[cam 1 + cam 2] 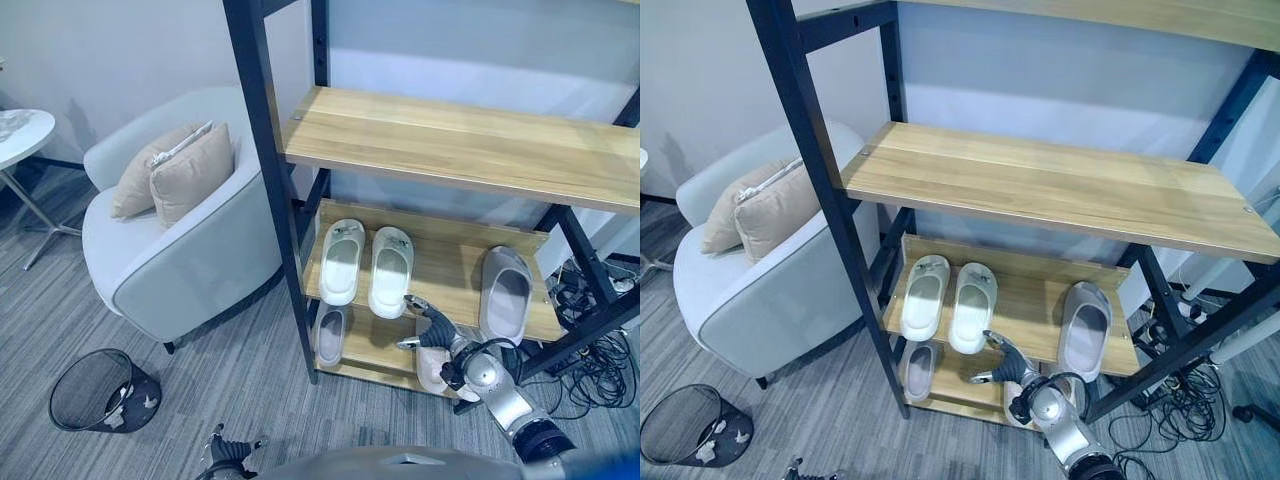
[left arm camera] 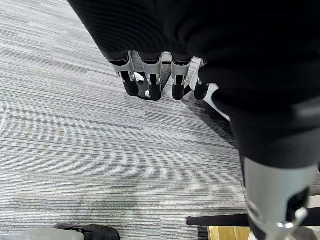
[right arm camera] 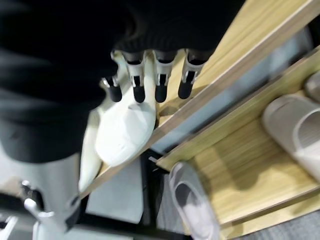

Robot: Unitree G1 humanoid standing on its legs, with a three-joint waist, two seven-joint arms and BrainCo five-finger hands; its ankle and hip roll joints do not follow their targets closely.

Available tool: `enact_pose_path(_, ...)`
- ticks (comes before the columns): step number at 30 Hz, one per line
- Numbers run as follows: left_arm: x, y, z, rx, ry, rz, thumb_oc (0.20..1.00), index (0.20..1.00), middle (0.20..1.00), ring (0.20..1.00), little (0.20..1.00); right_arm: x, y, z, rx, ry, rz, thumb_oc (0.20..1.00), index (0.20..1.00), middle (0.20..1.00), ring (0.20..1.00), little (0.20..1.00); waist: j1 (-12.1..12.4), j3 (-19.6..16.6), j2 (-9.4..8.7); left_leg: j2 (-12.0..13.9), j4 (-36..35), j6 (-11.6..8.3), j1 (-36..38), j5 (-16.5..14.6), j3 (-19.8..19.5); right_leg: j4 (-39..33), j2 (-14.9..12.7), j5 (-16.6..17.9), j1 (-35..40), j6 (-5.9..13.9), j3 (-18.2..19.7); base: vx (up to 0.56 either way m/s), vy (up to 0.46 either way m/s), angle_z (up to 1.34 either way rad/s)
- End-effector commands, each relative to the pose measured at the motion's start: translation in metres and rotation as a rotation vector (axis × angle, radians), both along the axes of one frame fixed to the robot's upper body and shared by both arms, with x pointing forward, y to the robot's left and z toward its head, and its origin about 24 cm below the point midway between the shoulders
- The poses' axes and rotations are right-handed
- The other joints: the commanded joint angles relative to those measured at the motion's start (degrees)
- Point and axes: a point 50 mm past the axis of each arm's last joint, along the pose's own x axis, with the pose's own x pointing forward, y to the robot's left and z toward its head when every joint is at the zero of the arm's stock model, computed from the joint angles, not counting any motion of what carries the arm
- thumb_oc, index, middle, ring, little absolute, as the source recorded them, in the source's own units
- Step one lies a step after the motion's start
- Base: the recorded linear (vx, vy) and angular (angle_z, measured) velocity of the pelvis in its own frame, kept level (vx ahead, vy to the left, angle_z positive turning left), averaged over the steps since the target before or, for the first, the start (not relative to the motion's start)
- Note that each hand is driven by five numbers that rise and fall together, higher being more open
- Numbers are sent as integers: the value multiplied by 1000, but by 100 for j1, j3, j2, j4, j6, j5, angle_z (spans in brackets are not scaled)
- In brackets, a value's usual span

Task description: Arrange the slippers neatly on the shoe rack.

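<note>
You're looking at a shoe rack (image 1: 268, 160) with a dark frame and pale wooden shelves, standing on grey striped carpet (image 1: 60, 310) against a pale wall. On the middle shelf (image 1: 450, 275), centre of the frame, a white pair (image 1: 365, 262) lies side by side, toes to the wall, with a grey slipper (image 1: 505, 292) well apart at the right end. On the bottom shelf (image 1: 375, 345) another grey slipper (image 1: 329, 335) lies at the left. A cream slipper (image 3: 125, 127) sits at the right end, just beside your right hand (image 1: 432, 330), whose fingers are straight and spread, holding nothing. The top shelf (image 1: 460, 145) is bare.

Your left hand (image 2: 150, 80) hangs at the lower edge of the frame over the carpet, fingers relaxed and empty.

At the left stands a grey armchair (image 1: 170, 250) with two beige cushions (image 1: 175, 170), a black mesh bin (image 1: 100, 392) below it, and a round white table (image 1: 20, 130) at the far left edge.
</note>
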Motion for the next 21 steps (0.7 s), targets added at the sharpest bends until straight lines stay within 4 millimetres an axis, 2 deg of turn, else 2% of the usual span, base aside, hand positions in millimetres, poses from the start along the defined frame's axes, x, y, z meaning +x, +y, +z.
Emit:
enact_pose_path(1, -1, -13, -4, -16, 38, -38, 1000, 1000, 1000, 1000, 1000, 13, 14, 23, 75, -108, 27, 1000, 1000, 1000, 1000, 1000, 156, 49, -245, -143, 32, 326, -82, 116, 184, 55, -325, -89, 253, 91, -253, 0, 0, 0)
enact_pose_path(7, -3, -13, -4, -14, 43, -37, 1000, 1000, 1000, 1000, 1000, 11, 18, 21, 78, -94, 39, 1000, 1000, 1000, 1000, 1000, 195, 31, -294, -135, 32, 317, -77, 126, 178, 55, -328, -92, 270, 90, -267, 0, 0, 0)
enact_pose_path(12, -6, -14, -5, -14, 54, -37, 1000, 1000, 1000, 1000, 1000, 8, 8, 19, 69, -88, 13, 1000, 1000, 1000, 1000, 1000, 151, 8, -296, -132, 32, 322, -56, 117, 198, 55, -325, -89, 287, 89, -235, 0, 0, 0)
enact_pose_path(13, -6, -15, -5, -15, 53, -35, 1000, 1000, 1000, 1000, 1000, 8, -3, 20, 45, -102, -26, 1000, 1000, 1000, 1000, 1000, 101, -13, -285, -132, 32, 325, -49, 113, 234, 55, -327, -80, 283, 87, -225, 0, 0, 0)
enact_pose_path(15, -5, -15, -5, -19, 48, -32, 1000, 1000, 1000, 1000, 1000, 6, -11, 21, 47, -120, -75, 1000, 1000, 1000, 1000, 1000, 70, -19, -268, -131, 32, 328, -52, 112, 253, 55, -325, -80, 276, 86, -207, 0, 0, 0)
enact_pose_path(17, -5, -16, -5, -18, 43, -34, 1000, 1000, 1000, 1000, 1000, 5, -17, 26, 173, -134, -173, 1000, 1000, 1000, 1000, 1000, 24, -33, -240, -136, 32, 330, -56, 112, 279, 55, -323, -69, 259, 89, -174, 0, 0, 0)
enact_pose_path(18, -6, -17, -5, -15, 48, -42, 1000, 1000, 1000, 1000, 1000, 10, -25, 40, 217, -205, -213, 1000, 1000, 1000, 1000, 1000, -14, -42, -217, -143, 32, 337, -62, 108, 300, 55, -320, -53, 243, 91, -157, 0, 0, 0)
enact_pose_path(19, -6, -17, -5, -15, 48, -42, 1000, 1000, 1000, 1000, 1000, 10, -25, 40, 216, -205, -213, 1000, 1000, 1000, 1000, 1000, -10, -43, -214, -142, 32, 337, -63, 107, 302, 55, -319, -52, 242, 91, -155, -20, -6, -5)
enact_pose_path(21, -7, -19, -5, -15, 53, -50, 1000, 1000, 1000, 1000, 1000, 16, -36, 56, 204, -293, -230, 1000, 1000, 1000, 1000, 1000, -74, -63, -185, -143, 32, 338, -59, 98, 336, 55, -316, -39, 223, 88, -135, -12, -13, -7)
